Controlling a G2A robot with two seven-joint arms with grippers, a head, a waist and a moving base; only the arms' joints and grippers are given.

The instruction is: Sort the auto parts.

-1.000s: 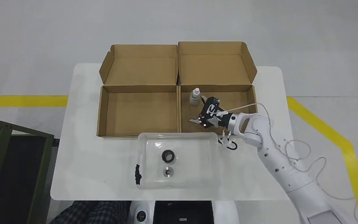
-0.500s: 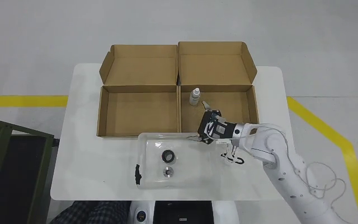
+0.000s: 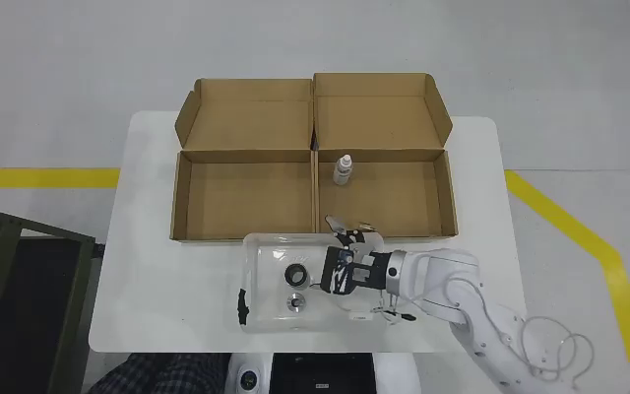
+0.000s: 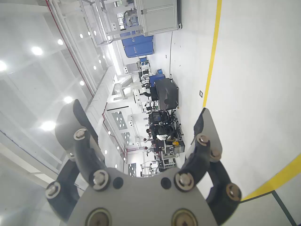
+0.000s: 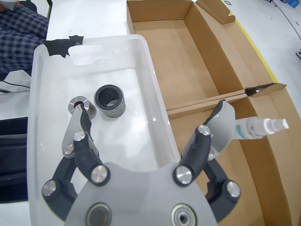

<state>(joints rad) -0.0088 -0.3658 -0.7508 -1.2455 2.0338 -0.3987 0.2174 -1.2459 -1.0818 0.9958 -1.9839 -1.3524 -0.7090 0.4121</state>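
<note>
Left gripper [image 4: 140, 109]: jaws wide, empty, parked off-task. Clear plastic bin [image 3: 261, 258] at the near edge of the white table [image 3: 157, 246] holds a black-lined steel sleeve [image 3: 295, 273] and a small steel bushing [image 3: 294, 302], both unsorted. Right gripper [image 5: 152, 111]: jaws wide over the bin, probably lining up a pick.

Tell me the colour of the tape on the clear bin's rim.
Black; the tape shows best in the right wrist view.

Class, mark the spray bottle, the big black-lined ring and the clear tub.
Spray bottle [image 3: 342, 171]: top view, on its white body.
Big ring [image 5: 111, 111]: right wrist view, on its metal side wall.
Clear tub [image 5: 156, 88]: right wrist view, on its long rim.
</note>
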